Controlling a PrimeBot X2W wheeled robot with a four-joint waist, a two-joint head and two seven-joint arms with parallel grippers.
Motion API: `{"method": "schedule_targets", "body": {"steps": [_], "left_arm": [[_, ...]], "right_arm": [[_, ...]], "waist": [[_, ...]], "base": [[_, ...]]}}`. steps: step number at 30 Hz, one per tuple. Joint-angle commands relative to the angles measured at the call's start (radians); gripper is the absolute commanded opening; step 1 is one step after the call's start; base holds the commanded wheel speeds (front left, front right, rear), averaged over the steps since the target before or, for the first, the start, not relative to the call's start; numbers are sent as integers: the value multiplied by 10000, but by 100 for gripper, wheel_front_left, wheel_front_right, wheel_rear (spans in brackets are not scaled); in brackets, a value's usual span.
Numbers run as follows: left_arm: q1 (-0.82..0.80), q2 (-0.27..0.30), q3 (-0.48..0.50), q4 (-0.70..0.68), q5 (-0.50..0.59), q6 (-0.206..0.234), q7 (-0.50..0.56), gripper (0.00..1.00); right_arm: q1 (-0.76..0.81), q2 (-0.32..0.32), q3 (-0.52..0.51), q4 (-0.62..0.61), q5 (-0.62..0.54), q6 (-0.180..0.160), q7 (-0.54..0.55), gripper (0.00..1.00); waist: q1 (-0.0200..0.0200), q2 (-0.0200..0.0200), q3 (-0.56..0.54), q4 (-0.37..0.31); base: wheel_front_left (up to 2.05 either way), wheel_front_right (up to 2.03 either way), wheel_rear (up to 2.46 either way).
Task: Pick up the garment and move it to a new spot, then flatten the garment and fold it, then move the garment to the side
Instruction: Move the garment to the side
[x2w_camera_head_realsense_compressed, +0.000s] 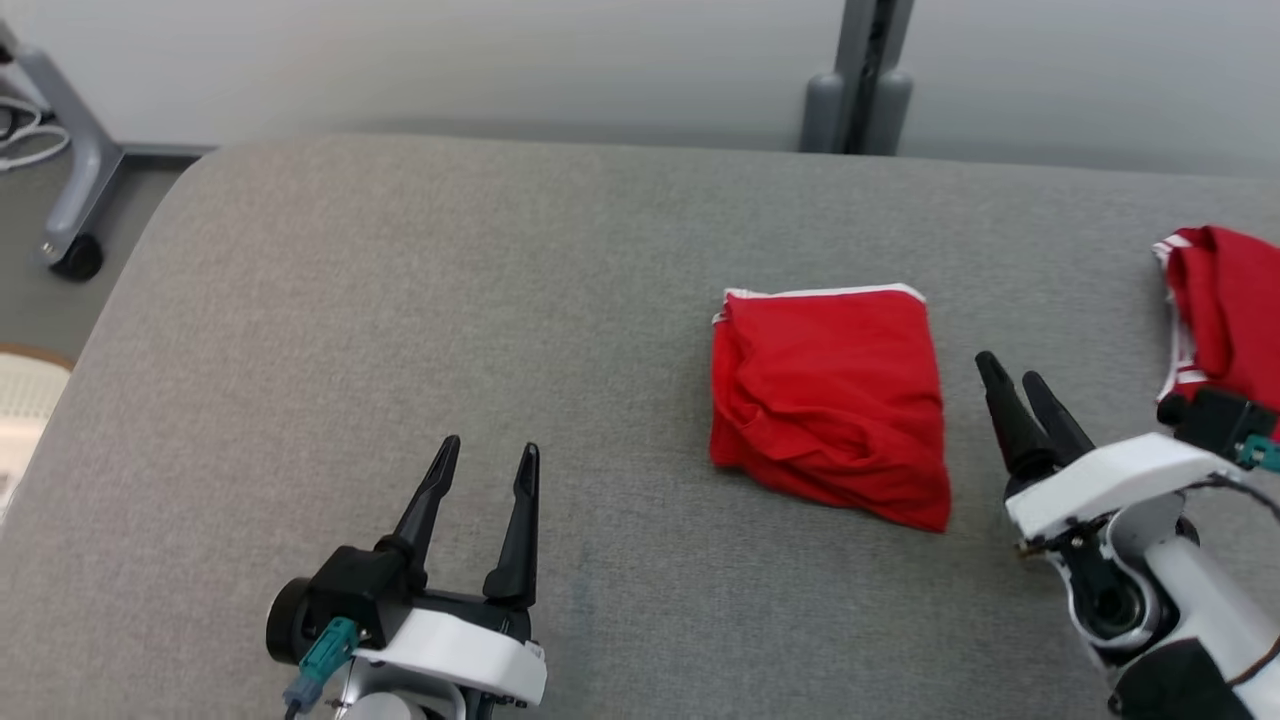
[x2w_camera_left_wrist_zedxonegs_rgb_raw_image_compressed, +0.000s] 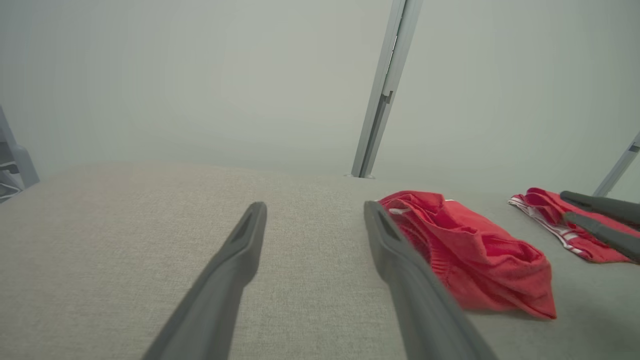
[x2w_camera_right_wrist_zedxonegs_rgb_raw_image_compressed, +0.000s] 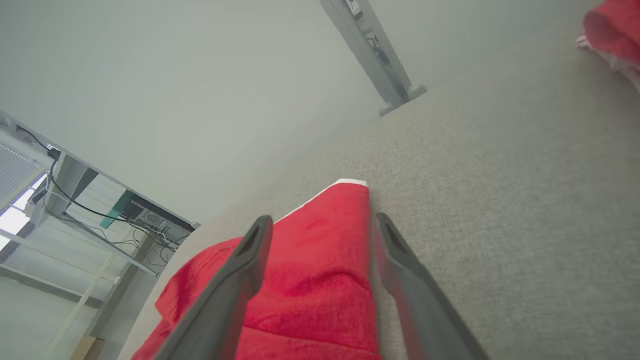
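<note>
Red cloth first in the head view: the folded garment (x2w_camera_head_realsense_compressed: 830, 400), white trim along its far edge, lies right of centre on the grey fabric tabletop (x2w_camera_head_realsense_compressed: 400, 300). My left end effector (x2w_camera_head_realsense_compressed: 490, 450) hovers over bare fabric at the lower left, fingers spread and empty, well apart from the garment. My right end effector (x2w_camera_head_realsense_compressed: 1008, 370) sits just beside the garment's right edge. A second red garment (x2w_camera_head_realsense_compressed: 1225, 310) with white stripes lies at the far right.

From the left wrist view, the left fingers (x2w_camera_left_wrist_zedxonegs_rgb_raw_image_compressed: 235, 255) stand wide apart with nothing between them. The garment (x2w_camera_left_wrist_zedxonegs_rgb_raw_image_compressed: 470, 250) lies to their right, and the striped one (x2w_camera_left_wrist_zedxonegs_rgb_raw_image_compressed: 550, 215) lies beyond it.

From the right wrist view, the right end effector (x2w_camera_right_wrist_zedxonegs_rgb_raw_image_compressed: 320, 225) is parted and holds nothing. The garment (x2w_camera_right_wrist_zedxonegs_rgb_raw_image_compressed: 310, 280) lies under and between its fingers; I cannot tell whether they touch it.
</note>
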Motion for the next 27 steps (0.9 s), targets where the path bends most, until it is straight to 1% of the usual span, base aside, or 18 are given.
{"method": "schedule_targets", "body": {"steps": [1, 4, 8, 12, 15, 16, 17, 18, 19, 20, 21, 27], "left_arm": [[-187, 39, -12, -36, 4, 3, 11, 100], [-372, 36, -112, -35, -58, 50, 11, 100], [-513, 39, -192, -56, -126, 86, 11, 100], [-615, 38, -221, -45, -166, 119, 11, 100], [-700, 38, -210, -31, -141, 147, 11, 100], [-715, 38, -207, -35, -141, 162, 11, 100], [-712, 38, -204, -38, -145, 172, 11, 100], [-705, 39, -203, -41, -143, 179, 11, 100], [-696, 38, -203, -47, -138, 180, 11, 100], [-691, 39, -202, -51, -129, 179, 11, 100], [-700, 39, -205, -86, -112, 169, 11, 100], [-672, 38, -228, -235, -32, 194, 11, 100]], "right_arm": [[-175, -159, 27, 116, 313, 1, 151, 100], [-571, -397, 104, 477, 1346, 1, 674, 100], [-870, -602, 278, 955, 2202, 1, 1175, 100], [-923, -521, 497, 1159, 3005, 3, 1777, 100], [-811, -441, 788, 1288, 3296, 3, 2062, 100], [-788, -399, 867, 1298, 3377, 3, 2115, 98], [-776, -354, 920, 1253, 3474, 3, 2169, 79], [-763, -304, 931, 1173, 3603, 3, 2192, 49], [-752, -277, 948, 1075, 3707, 3, 2211, 35], [-754, -282, 976, 959, 3782, 4, 2233, 3], [-768, -329, 1031, 825, 3778, 4, 2185, 0], [-775, -768, 1374, 349, 3438, 3, 1595, 0]], "waist": [[0, 0, 368, 328], [0, 0, 652, 559], [0, 0, 907, 798], [0, 0, 1024, 932], [0, 0, 1035, 973], [0, 0, 1030, 976], [0, 0, 1024, 975], [0, 0, 1017, 969], [0, 0, 1008, 959], [0, 0, 997, 948], [0, 0, 987, 939], [0, 0, 907, 940]], "base": [[0, 0, 0], [0, 0, 0], [0, 0, 0], [0, 0, 0], [0, 0, 0], [0, 0, 0], [0, 0, 0], [0, 0, 0], [0, 0, 0], [0, 0, 0], [0, 0, 0], [0, 0, 0]]}}
